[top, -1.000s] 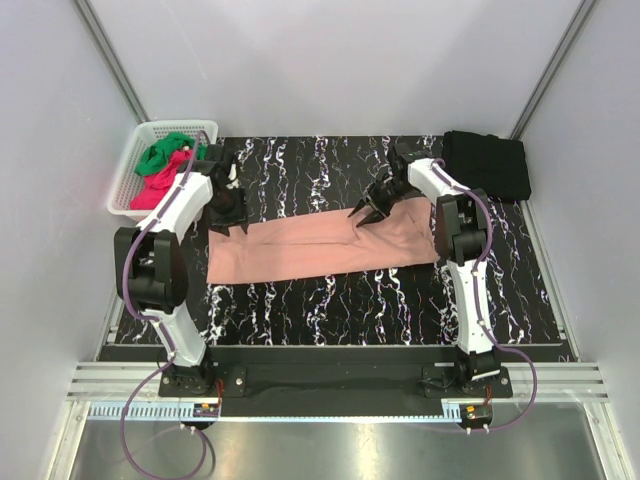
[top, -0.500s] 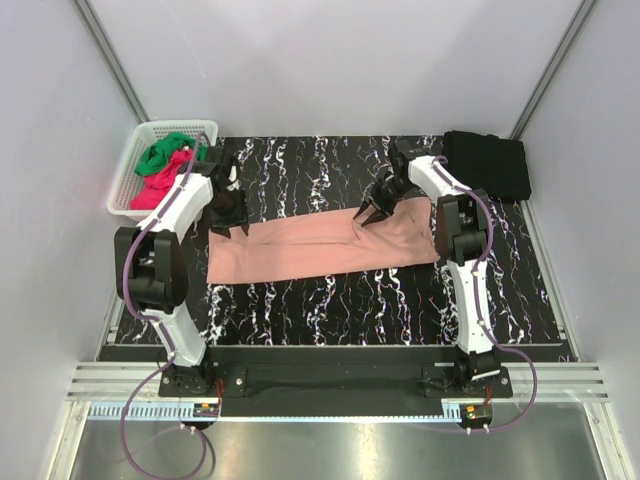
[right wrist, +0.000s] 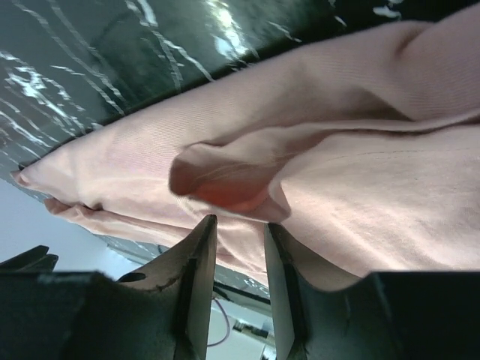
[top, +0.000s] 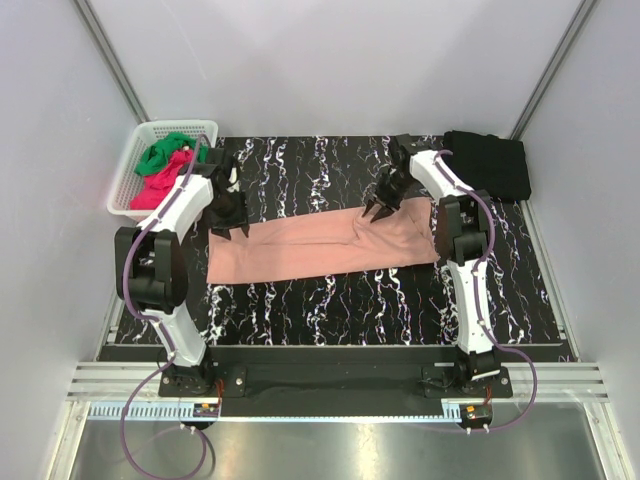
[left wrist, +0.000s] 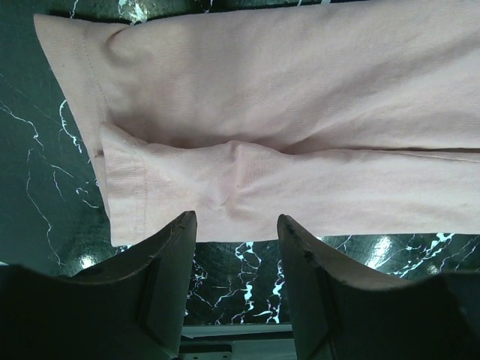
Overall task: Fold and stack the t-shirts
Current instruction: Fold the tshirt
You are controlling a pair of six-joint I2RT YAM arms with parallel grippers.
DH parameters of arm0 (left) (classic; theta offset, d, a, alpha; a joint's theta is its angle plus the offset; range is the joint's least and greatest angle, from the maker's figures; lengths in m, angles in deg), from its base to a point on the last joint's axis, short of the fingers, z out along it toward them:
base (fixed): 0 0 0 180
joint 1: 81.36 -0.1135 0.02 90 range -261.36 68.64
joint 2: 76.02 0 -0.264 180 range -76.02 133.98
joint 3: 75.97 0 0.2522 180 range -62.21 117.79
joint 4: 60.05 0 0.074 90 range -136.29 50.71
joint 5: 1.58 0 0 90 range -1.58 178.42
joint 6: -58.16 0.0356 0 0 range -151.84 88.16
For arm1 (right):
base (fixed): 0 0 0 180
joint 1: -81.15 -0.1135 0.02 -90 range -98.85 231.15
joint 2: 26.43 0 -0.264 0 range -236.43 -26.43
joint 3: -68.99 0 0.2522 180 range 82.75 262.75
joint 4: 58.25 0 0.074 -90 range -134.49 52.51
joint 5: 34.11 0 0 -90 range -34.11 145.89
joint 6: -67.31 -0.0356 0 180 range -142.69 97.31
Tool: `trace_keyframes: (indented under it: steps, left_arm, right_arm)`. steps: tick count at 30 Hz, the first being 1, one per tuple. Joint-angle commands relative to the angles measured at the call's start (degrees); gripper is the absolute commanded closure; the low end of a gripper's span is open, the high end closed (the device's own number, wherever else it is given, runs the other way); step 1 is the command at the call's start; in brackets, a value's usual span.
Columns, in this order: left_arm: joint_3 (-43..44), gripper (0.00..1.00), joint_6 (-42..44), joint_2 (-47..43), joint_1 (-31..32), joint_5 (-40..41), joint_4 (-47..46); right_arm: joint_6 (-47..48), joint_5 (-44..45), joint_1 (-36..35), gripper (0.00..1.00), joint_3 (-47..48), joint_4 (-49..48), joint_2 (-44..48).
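Observation:
A salmon-pink t-shirt (top: 320, 245) lies folded into a long strip across the black marble table (top: 330, 300). My left gripper (top: 235, 229) hovers open at the strip's far left end. In the left wrist view its tips (left wrist: 236, 219) stand just short of the shirt's edge (left wrist: 285, 112), with only table between the fingers. My right gripper (top: 373, 214) is at the strip's far edge, right of middle. In the right wrist view it is open (right wrist: 240, 223), its narrow gap right under a raised fold of the pink cloth (right wrist: 225, 180).
A white basket (top: 125, 190) at the far left holds a green t-shirt (top: 162, 153) and a magenta-red one (top: 160, 187). A folded black t-shirt (top: 487, 165) lies at the far right corner. Grey walls stand close on both sides.
My right gripper has shifted slightly toward the far right along the shirt's edge, and its jaws have narrowed a little. The left arm and the shirt have stayed still.

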Motion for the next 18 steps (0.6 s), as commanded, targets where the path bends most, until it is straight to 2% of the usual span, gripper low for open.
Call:
trace_keyframes:
  steps: [1, 8, 12, 13, 18]
  left_arm:
    - [0.0, 0.48, 1.0, -2.0, -0.3, -1.5, -0.8]
    - [0.5, 0.47, 1.2, -1.4, -0.2, -3.3, -0.9]
    - [-0.1, 0.47, 1.5, -1.2, 0.0, -4.7, -0.9]
    - [-0.3, 0.47, 1.6, -1.2, 0.2, -5.0, -0.9]
    - [-0.6, 0.46, 1.6, -0.8, 2.3, -4.5, -0.9]
  right_arm:
    - [2.1, 1.4, 0.2, 0.62, 4.2, 0.4, 0.8]
    - [4.9, 0.3, 0.3, 0.62, 11.9, 2.1, -1.3]
    - [7.0, -0.4, 0.4, 0.62, 11.9, 6.5, 0.8]
    - [8.0, -0.4, 0.3, 0.62, 11.3, 7.5, 1.7]
    - [8.1, 4.5, 0.3, 0.62, -4.4, 5.1, 11.6]
